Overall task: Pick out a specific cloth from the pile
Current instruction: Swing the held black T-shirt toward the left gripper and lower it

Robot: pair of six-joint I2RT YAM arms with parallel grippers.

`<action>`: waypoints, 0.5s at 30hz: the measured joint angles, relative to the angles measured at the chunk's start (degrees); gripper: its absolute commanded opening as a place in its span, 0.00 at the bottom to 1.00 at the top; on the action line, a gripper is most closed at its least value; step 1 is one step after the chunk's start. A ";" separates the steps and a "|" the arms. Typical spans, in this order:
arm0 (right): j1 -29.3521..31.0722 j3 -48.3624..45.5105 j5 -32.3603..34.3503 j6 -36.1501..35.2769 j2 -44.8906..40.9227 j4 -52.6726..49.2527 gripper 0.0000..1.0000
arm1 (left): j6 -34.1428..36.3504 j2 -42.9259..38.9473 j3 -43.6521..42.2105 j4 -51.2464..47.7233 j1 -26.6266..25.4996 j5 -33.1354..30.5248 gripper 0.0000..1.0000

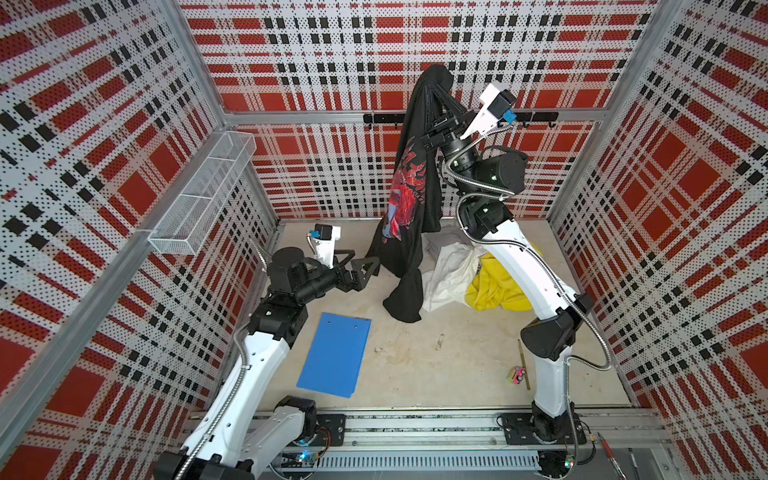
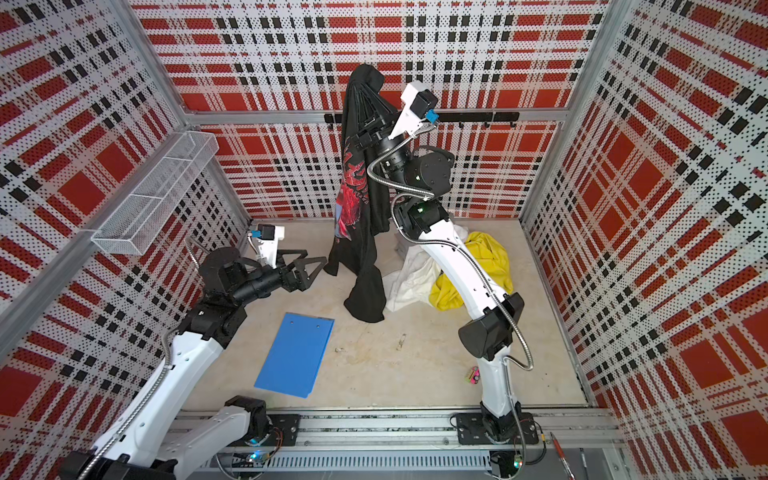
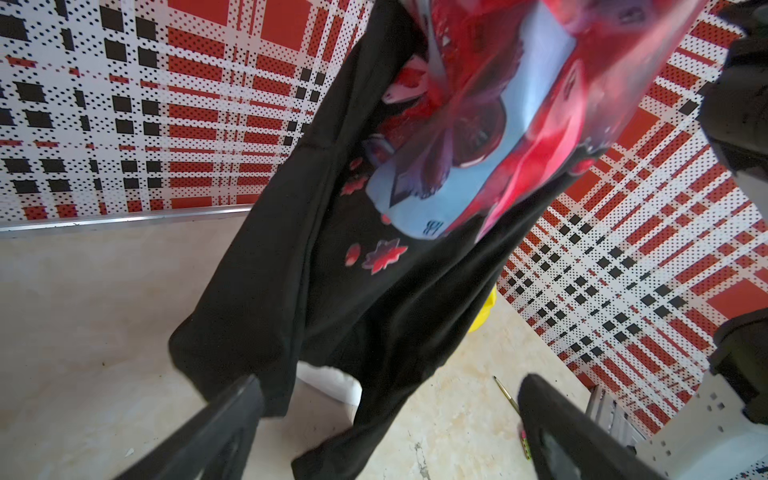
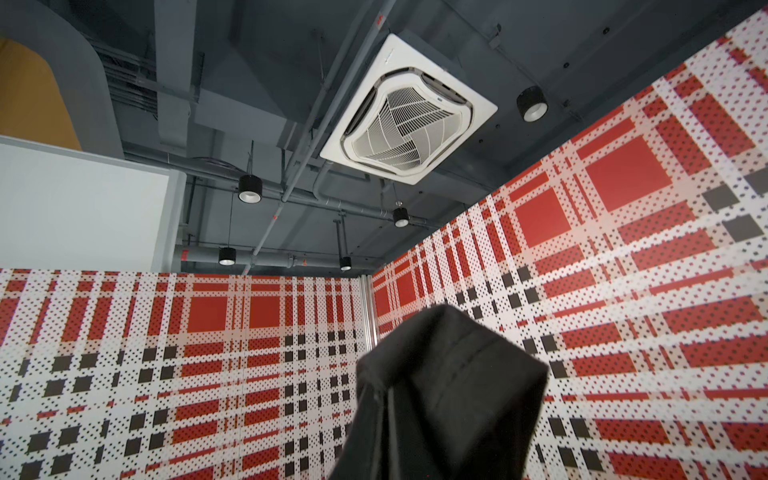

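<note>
Large black red-printed T-shirt (image 1: 409, 232) is pinched aloft by right gripper (image 1: 437, 89); trailing hem should be lifted clear of the yellow-and-white garment pile (image 1: 451, 276). Left gripper (image 1: 365, 259) is held spread.

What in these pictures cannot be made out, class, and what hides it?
Tips of the right gripper: both top views, wrapped in the cloth.
The pile: both top views, partly behind the right arm.
The cloth's print: left wrist view, blurred, cut off by the edge.
Small pink object: top views, too small.

Right hand (image 2: 368, 89) high, gripping cloth (image 2: 357, 257); left hand (image 2: 316, 256) agape beside it.
</note>
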 measured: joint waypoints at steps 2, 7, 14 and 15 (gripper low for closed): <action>0.11 -2.25 -0.72 0.39 0.02 -0.17 0.00 | -0.24 -0.11 -0.13 0.24 0.22 0.11 0.99; 0.74 -11.80 -2.25 1.11 -0.11 0.07 0.00 | -0.50 -0.20 -0.13 1.01 0.55 0.39 0.99; 0.90 -18.69 -2.75 1.31 0.90 -4.48 0.00 | -0.87 -0.22 -0.83 1.73 1.03 1.40 0.99; 0.90 -18.58 -2.75 1.18 1.05 -4.94 0.00 | -0.92 -0.22 -0.87 1.75 1.14 1.46 0.99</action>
